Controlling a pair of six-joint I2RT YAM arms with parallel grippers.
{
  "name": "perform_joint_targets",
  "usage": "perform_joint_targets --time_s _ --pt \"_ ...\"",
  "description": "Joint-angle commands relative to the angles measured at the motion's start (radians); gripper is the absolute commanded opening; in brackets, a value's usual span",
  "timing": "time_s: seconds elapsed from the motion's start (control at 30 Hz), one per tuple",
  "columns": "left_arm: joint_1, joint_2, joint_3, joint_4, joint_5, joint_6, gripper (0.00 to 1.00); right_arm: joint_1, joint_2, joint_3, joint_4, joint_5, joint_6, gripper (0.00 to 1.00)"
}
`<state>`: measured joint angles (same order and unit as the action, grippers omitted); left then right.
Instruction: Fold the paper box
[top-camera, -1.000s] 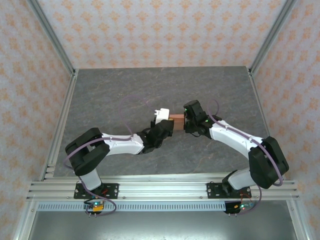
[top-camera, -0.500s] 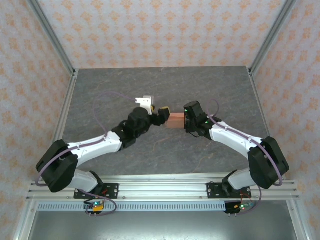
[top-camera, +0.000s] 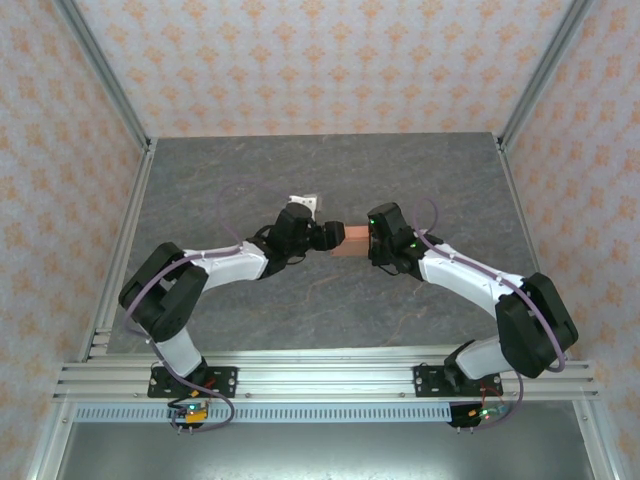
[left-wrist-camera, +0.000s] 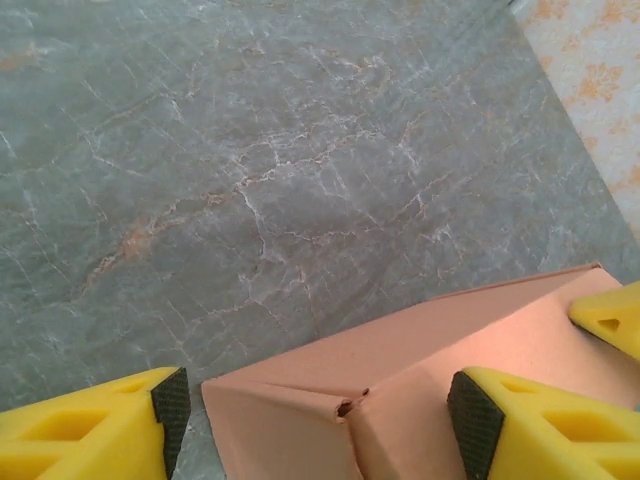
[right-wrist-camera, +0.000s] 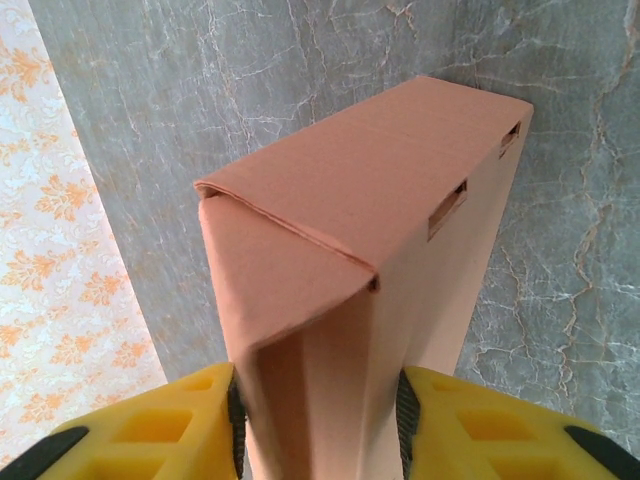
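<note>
The paper box (top-camera: 351, 241) is held over the middle of the counter (top-camera: 250, 170), pinched at its 3 o'clock end between the fingers of the right end effector (right-wrist-camera: 318, 415), while its 9 o'clock end is flanked by the spread left end effector (left-wrist-camera: 318, 410), one pad seen apart from the card.

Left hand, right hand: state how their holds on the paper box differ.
The right hand clamps the paper box, pads pressed on both sides; the left hand stands open around its other end, one pad clear. The right hand's fingers sit close together, the left hand's wide apart. Both have yellow fingers, black pads.
</note>
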<state>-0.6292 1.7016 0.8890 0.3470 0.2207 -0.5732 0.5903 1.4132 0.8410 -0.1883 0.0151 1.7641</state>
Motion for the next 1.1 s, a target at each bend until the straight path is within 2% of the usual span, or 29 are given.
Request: perform_joint_targets --time_s 0.0,0.23,0.33,0.53,0.73,0.93,1.07 --pt "-0.026 -0.016 -0.057 0.005 -0.023 -0.070 0.70 -0.010 0.027 -0.029 -0.051 0.035 -0.015 0.42" --pt "-0.051 0.007 -0.099 0.042 -0.114 -0.136 0.69 -0.032 0.045 -0.011 -0.032 0.015 -0.022 0.44" --pt "-0.052 0.031 -0.097 0.045 -0.136 -0.152 0.68 -0.054 0.028 0.025 -0.066 -0.013 -0.059 0.51" --pt "-0.053 0.037 -0.094 0.020 -0.199 -0.182 0.67 -0.090 -0.087 0.129 -0.251 -0.068 -0.165 0.66" --pt "-0.057 0.034 -0.091 0.009 -0.213 -0.183 0.67 -0.118 -0.152 0.090 -0.270 -0.119 -0.196 0.68" --pt "-0.061 0.041 -0.081 -0.002 -0.219 -0.182 0.67 -0.159 -0.030 -0.036 -0.147 -0.227 -0.182 0.66" --pt "-0.061 0.043 -0.080 -0.005 -0.220 -0.184 0.67 -0.178 -0.047 -0.048 -0.141 -0.237 -0.201 0.64"
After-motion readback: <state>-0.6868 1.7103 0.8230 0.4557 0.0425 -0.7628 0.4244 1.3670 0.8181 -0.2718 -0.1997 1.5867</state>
